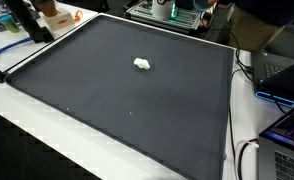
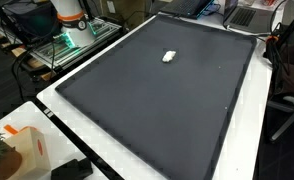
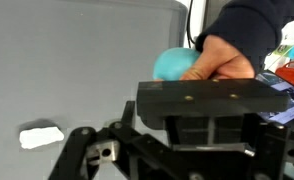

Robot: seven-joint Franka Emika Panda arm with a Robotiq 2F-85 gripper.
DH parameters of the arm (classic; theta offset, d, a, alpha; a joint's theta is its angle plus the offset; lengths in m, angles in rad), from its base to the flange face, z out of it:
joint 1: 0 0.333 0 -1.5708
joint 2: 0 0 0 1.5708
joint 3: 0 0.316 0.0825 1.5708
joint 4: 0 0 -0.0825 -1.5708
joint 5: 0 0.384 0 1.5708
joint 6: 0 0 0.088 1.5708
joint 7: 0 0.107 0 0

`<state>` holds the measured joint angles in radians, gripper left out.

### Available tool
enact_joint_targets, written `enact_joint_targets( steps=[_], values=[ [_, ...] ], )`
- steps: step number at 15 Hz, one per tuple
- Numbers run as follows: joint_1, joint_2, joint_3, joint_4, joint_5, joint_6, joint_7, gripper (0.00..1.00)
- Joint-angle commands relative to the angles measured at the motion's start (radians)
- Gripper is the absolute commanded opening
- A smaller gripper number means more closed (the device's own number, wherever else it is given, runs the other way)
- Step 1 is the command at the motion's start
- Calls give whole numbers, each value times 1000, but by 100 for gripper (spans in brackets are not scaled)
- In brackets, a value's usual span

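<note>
Appearing in wrist view and at the top edge of exterior view 1, a teal ball (image 3: 173,65) sits in a hand (image 3: 225,60).

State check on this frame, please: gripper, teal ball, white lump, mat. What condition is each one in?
gripper: open, fingers around nothing.
teal ball: held in a person's hand, just beyond the gripper.
white lump: lying loose on the mat, nothing touching it.
dark mat: spread flat on the white table.
</note>
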<state>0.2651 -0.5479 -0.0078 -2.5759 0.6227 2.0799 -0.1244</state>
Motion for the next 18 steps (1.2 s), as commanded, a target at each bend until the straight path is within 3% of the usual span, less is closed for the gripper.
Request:
enact_joint_targets(
  steps=[1,3,6,10,14,16,17,18],
  values=[
    [-30,-28,5,-8,40,-36,-15,73],
    [-37,-30,5,-9,45,-38,-21,60],
    [-43,-31,6,-8,47,-40,-25,57],
    [-49,-33,7,-5,51,-45,-22,29],
    [-54,-40,6,-9,60,-38,-33,28],
    [-58,-69,-3,-31,77,-31,-47,21],
    [-65,-17,18,8,47,-27,-26,46],
    [-67,-22,18,5,52,-27,-28,46]
  ],
)
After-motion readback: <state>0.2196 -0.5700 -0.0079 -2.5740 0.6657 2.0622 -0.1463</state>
